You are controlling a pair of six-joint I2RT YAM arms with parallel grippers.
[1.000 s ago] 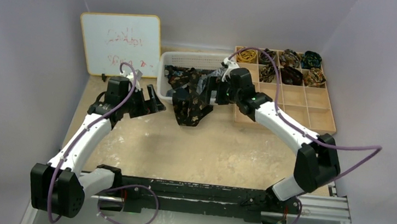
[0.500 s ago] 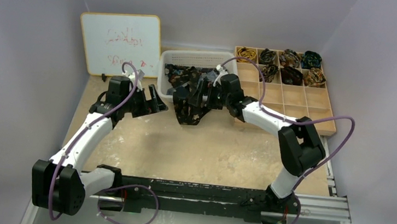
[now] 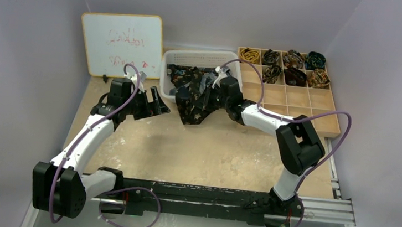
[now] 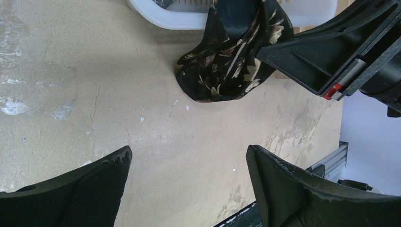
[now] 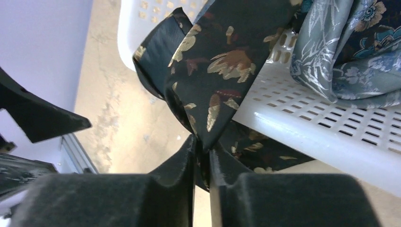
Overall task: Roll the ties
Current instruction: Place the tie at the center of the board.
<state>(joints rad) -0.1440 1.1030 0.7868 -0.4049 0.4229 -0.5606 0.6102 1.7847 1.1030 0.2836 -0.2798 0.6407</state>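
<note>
Two pincers, and one dark tie [image 5: 222,61] caught at the white basket [image 3: 165,72].

Your right pincer [image 5: 202,146] is squeezed tight on the dark tie with the gold leaves, just under the basket's front wall. That tie hangs out over the front wall, and its wide end reaches the bench [image 3: 200,152] just in front of the basket. A grey-blue tie [image 5: 331,61] lies inside the basket, touching the dark one. Your left pincer [image 4: 187,152] stands wide with nothing in it, over bare bench near the basket's front corner and apart from the tie. Small rolled ties [image 3: 295,60] sit in the far boxes of the wooden tray [image 3: 305,109], just beside the basket on your right arm's side. On the basket's other side a whiteboard [image 3: 121,43] stands leaning.
</note>
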